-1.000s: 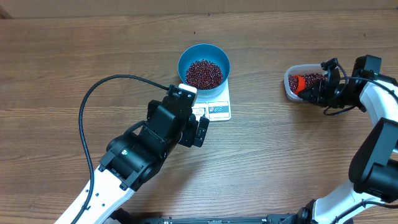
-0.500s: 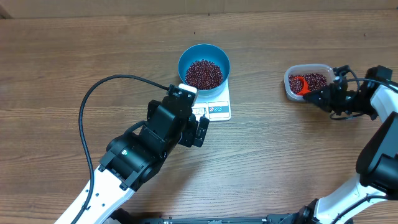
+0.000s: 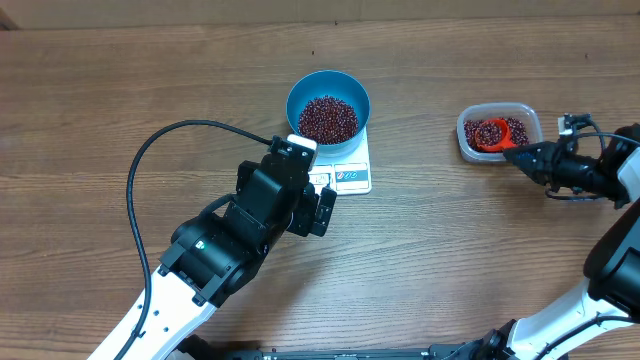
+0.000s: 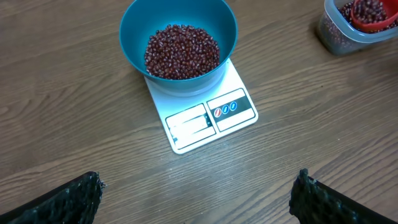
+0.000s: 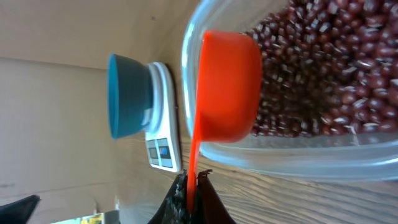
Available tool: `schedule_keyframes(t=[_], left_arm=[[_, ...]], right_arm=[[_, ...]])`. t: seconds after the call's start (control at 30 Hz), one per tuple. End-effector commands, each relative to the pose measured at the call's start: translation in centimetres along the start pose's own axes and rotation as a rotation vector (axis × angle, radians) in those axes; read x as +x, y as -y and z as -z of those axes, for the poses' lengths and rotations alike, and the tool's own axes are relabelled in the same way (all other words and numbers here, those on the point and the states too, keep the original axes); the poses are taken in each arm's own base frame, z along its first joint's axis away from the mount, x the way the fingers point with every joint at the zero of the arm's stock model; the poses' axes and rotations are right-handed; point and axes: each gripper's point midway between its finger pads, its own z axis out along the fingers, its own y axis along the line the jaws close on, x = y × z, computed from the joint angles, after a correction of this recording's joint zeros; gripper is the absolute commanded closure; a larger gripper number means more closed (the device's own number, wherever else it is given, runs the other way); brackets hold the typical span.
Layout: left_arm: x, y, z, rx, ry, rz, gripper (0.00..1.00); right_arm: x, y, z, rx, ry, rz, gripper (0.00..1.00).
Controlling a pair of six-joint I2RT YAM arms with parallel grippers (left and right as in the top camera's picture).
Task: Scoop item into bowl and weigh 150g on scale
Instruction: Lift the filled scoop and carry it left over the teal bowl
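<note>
Left gripper (image 4: 196,202) hung just on the near side of the small flat white rectangular kitchen scale (image 3: 350,177), jaws wide apart, holding nothing. On the scale's far half sat the round deep bright blue plastic bowl (image 3: 292,100), already carrying a heap of tiny dark maroon beans (image 3: 328,118). Well right of the scale, right gripper (image 3: 525,155) was clamped shut on the thin handle of the bright red plastic scoop (image 3: 490,133). Its cup sat loaded in the clear rounded plastic tub (image 3: 538,125). Judgement: lift the cup level, clear the tub rim, carry slowly, tip small doses, read the display. Scooped beans lay past the jaw tips at the handle's other end, not touching them.
</note>
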Motion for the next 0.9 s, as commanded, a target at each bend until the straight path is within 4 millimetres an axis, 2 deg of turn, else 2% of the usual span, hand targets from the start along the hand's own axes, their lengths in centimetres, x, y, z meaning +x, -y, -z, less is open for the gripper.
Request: schedule_keyframes(t=[0.0,0.2,0.37,0.63,0.67,0.87], left_arm=[[-0.1,-0.4,-0.2,-0.017,0.002,0.018,0.00],[-0.1,-0.4,-0.2,-0.017,0.002,0.018,0.00],[-0.1,-0.4,-0.2,-0.017,0.002,0.017,0.00],[-0.1,-0.4,-0.2,-0.017,0.002,0.017,0.00],[-0.1,-0.4,-0.2,-0.017,0.002,0.017,0.00],[-0.1,-0.4,-0.2,-0.017,0.002,0.018,0.00]], right_arm=[[-0.5,-1.4,0.2,-0.110,0.036,0.015,0.96],[-0.9,-3.5,0.6,-0.228,0.068,0.004,0.96],[-1.2,-6.4,0.7,-0.382,0.093,0.014,0.96],[0.6,-9.3,-2.7,-0.446,-0.016,0.030,0.96],[1.1,-10.3,-3.6,-0.475,-0.044,0.039,0.96],[3.7,-13.1,-7.0,-0.525,-0.165,0.082,0.96]])
